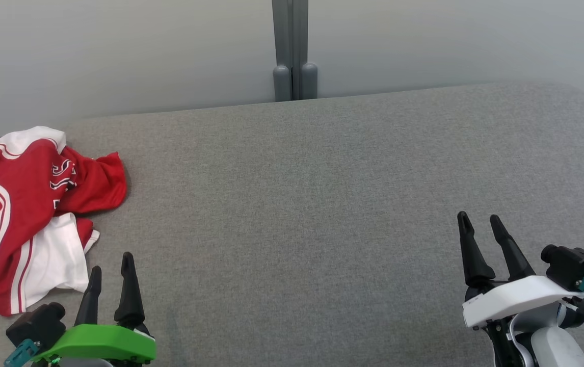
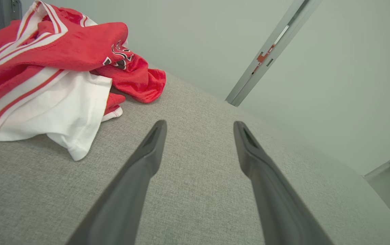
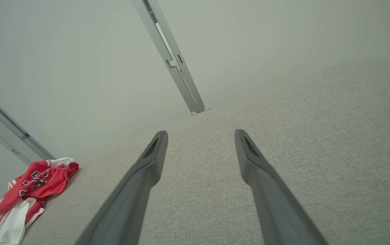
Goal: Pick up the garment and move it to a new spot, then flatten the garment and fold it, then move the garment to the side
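The grey counter (image 1: 322, 193) spread wide under both arms. The garment (image 1: 27, 204), a red-and-white shirt, sat crumpled at its left edge. The left gripper (image 1: 112, 263) hovered just on the near side of the heap, jaws wide and holding nothing; the right gripper (image 1: 479, 218) hung well apart at the near right, also wide and empty. The first step, the pick-up, looked not yet begun. The next move likely called for the left gripper to reach far-left and close on a raised fold

Left tool (image 1: 112, 262) spread wide, right tool (image 1: 479, 216) spread wide, both empty
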